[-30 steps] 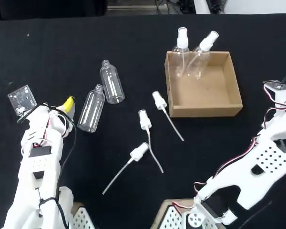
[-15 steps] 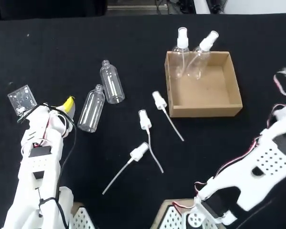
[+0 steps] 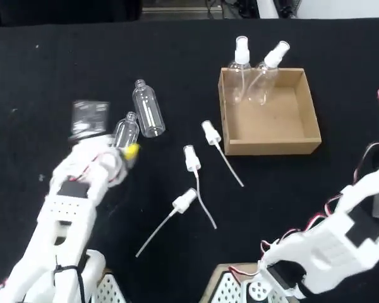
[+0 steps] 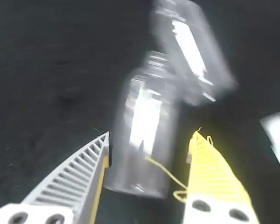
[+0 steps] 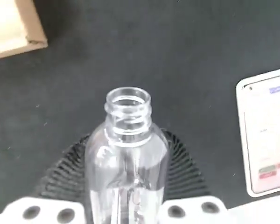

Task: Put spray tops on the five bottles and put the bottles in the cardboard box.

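- Left gripper (image 4: 150,139): fingers spread wide, lying bottle (image 4: 142,112) below them, base nearest palm, neck past tips; contact unclear.
- Second bottle (image 4: 191,56): just beyond tips.
- Right gripper (image 5: 126,175): fingers closed on held bottle (image 5: 128,140), body between pads, open neck past tips, no spray top.
- Handling, judged: bottles empty, light, thin clear plastic, smooth, round; likely to roll and dent. Take mid-body, moderate squeeze.
- Spray tops (image 3: 192,158): long thin tubes, probably bendy; take by head.
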You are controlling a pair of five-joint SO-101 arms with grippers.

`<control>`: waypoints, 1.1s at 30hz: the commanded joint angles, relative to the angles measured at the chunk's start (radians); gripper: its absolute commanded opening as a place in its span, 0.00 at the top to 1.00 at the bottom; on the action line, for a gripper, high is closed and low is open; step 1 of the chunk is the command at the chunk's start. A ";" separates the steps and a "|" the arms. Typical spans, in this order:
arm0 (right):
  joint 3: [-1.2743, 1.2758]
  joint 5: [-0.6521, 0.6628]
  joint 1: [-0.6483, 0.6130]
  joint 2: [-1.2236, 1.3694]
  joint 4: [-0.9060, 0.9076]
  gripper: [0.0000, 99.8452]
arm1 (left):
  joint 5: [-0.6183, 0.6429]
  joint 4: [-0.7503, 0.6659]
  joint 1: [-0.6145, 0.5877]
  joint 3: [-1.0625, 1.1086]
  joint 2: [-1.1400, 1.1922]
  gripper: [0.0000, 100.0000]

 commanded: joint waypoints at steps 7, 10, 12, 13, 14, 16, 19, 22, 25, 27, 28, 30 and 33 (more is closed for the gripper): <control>0.478 -0.026 -0.017 -0.421 -0.298 0.99 | -0.161 0.388 0.443 -0.177 -0.012 0.73; 0.665 -0.023 -0.029 -0.556 -0.404 0.99 | -0.157 0.396 0.489 -0.177 -0.006 0.73; 0.771 -0.018 -0.046 -0.641 -0.446 0.99 | -0.157 0.397 0.509 -0.191 0.025 0.73; 0.814 -0.018 -0.052 -0.679 -0.457 0.99 | -0.155 0.397 0.519 -0.203 0.052 0.73; 0.848 -0.017 -0.066 -0.714 -0.462 0.99 | -0.155 0.397 0.529 -0.222 0.087 0.73; 0.895 -0.017 -0.084 -0.771 -0.462 0.99 | -0.155 0.399 0.549 -0.268 0.180 0.73; 0.937 -0.017 -0.107 -0.829 -0.459 0.99 | -0.155 0.399 0.573 -0.352 0.344 0.73; 0.960 -0.017 -0.118 -0.843 -0.457 0.99 | -0.153 0.399 0.602 -0.432 0.474 0.73; 0.972 -0.017 -0.121 -0.843 -0.459 0.99 | -0.157 0.399 0.642 -0.483 0.575 0.73; 0.981 -0.017 -0.121 -0.843 -0.457 0.99 | -0.157 0.396 0.650 -0.506 0.644 0.73; 0.987 -0.017 -0.121 -0.843 -0.459 0.99 | -0.158 0.397 0.648 -0.519 0.675 0.73; 1.003 -0.017 -0.121 -0.848 -0.462 0.99 | -0.160 0.397 0.636 -0.545 0.730 0.74; 1.015 -0.017 -0.121 -0.849 -0.463 0.99 | -0.155 0.399 0.628 -0.572 0.787 0.74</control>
